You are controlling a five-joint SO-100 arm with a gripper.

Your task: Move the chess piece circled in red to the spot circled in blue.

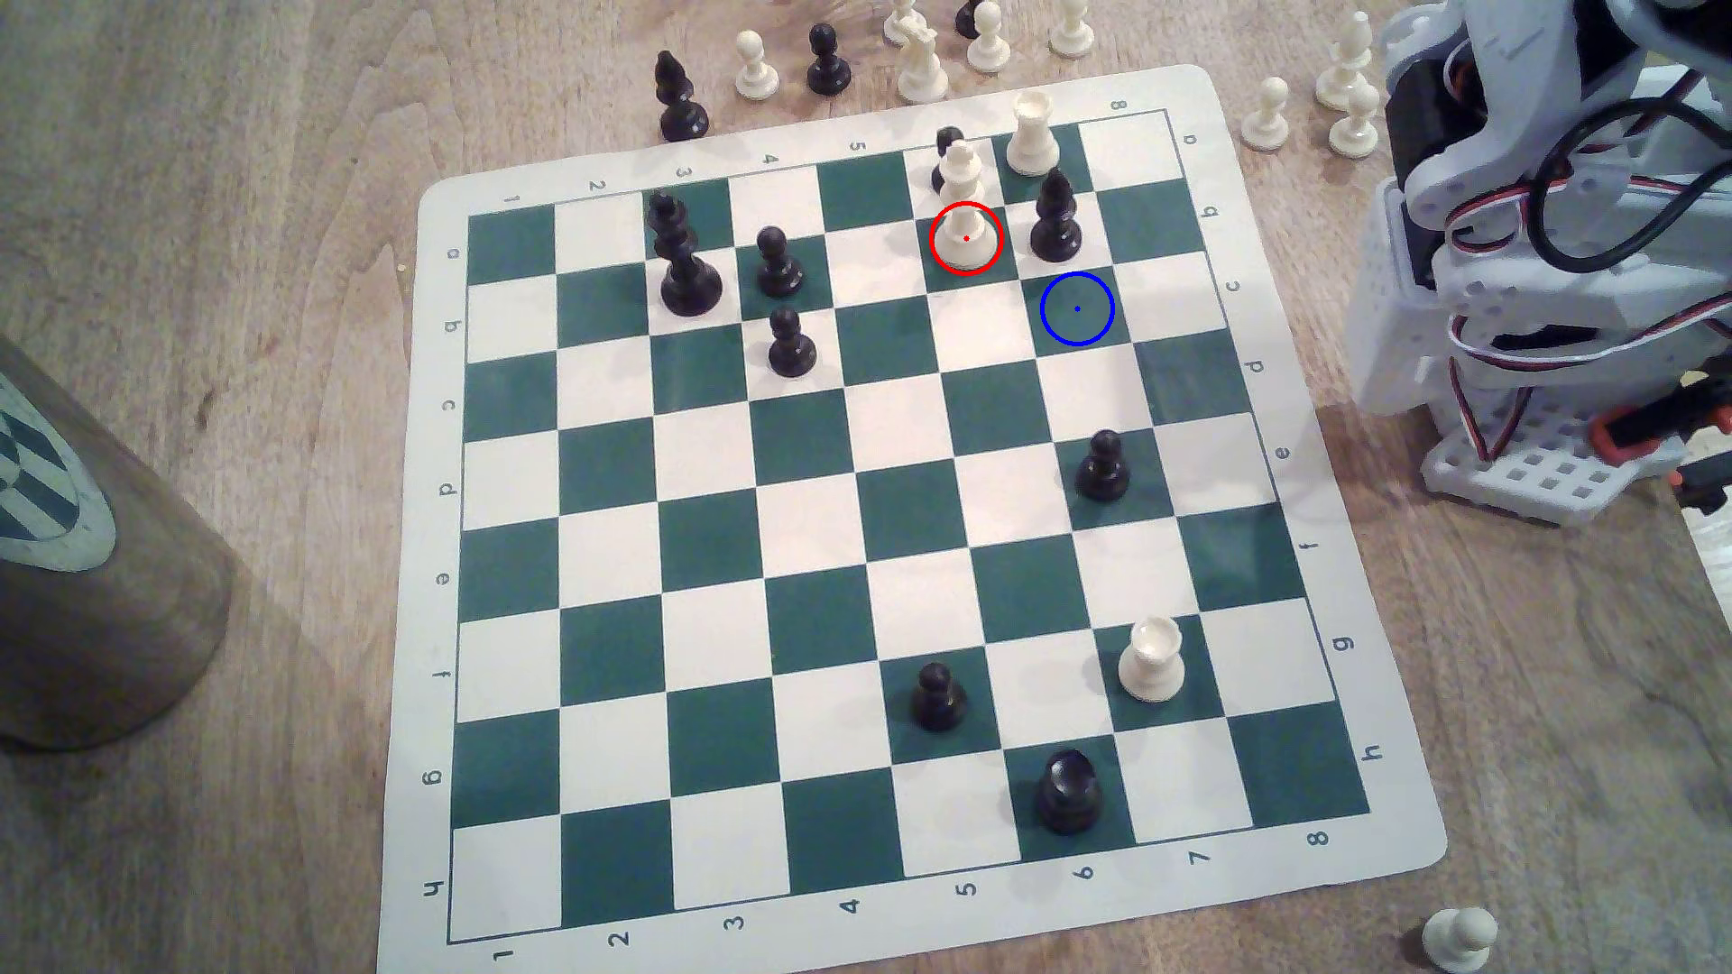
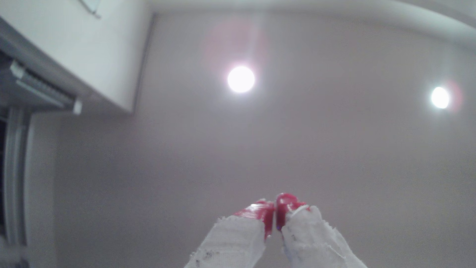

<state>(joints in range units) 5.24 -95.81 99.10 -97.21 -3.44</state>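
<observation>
Arm (image 1: 1537, 234) is folded up off the board's edge on the exterior view's right, nowhere near play yet. In the wrist view the gripper (image 2: 275, 219) points up at the ceiling w/ two lamps; its red-tipped fingers (image 2: 257, 214) are pressed together, nothing between them.

The piece (image 1: 965, 220) stands upright on the red-ringed green sq, far side of the board (image 1: 900, 937). The spot (image 1: 1077, 308) is the next green sq diagonally, toward the exterior view's right and nearer the camera, bare.

Step in hand, as I judge it: reach + grasp, not begun. To do it well:
- Spread the fingers before descending; come down from above, not sideways.
- Tight neighbourhood: black pawn (image 1: 948, 154) just behind the piece, black bishop (image 1: 1055, 220) one sq to the exterior view's right, white rook (image 1: 1031, 136) beyond that. Line the fingers so they drop into free gaps, prob. along the near-far line's diagonal, away from the bishop.
- Grip at the collar under the crown; slim, tall, tips easily if nudged low or off-centre.
- Lift clear above the bishop's top before moving across, since the spot sits just in front of the bishop.

Piece vs fingers: well apart. Fingers are up by the arm's base facing away; the piece is across a few squares, untouched.
</observation>
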